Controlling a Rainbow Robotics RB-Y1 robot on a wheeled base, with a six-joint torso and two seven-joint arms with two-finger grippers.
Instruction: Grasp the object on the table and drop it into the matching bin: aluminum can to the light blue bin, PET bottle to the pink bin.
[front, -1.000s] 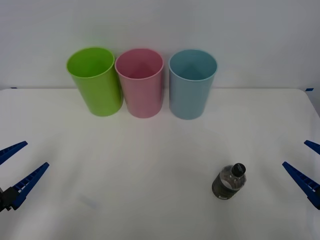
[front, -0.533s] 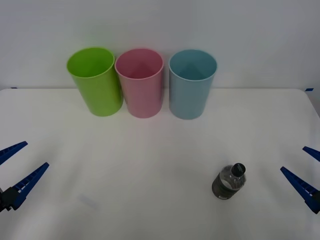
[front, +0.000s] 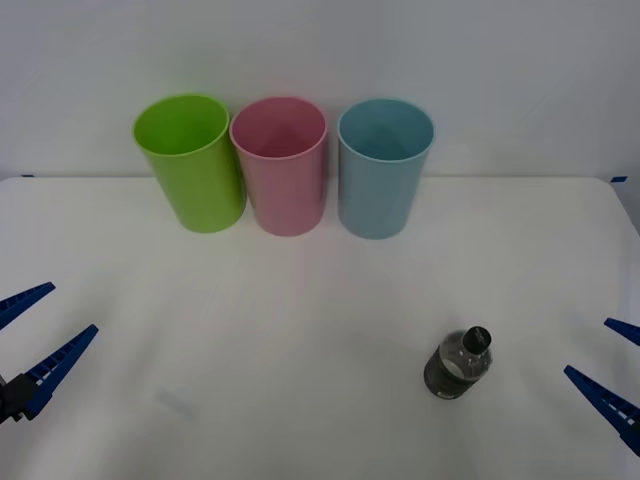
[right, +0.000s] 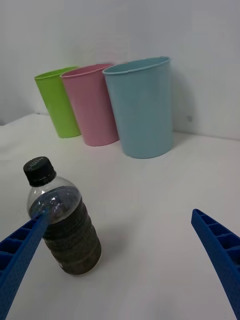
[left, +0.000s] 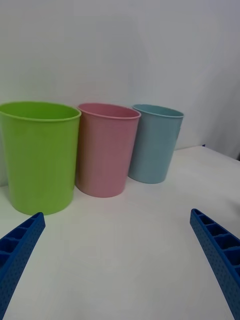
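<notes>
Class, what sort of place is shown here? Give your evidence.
Probably a robot test bench for waste sorting: a plain white table against a bare wall, the pink bin and the light blue bin beside a lime green bin, and one PET bottle.

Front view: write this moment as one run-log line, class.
bottle upright on table, ungrasped | right gripper open beside it | left gripper open, idle | target pink bin

Plain pale wall (front: 520, 70) behind, evenly lit
</notes>
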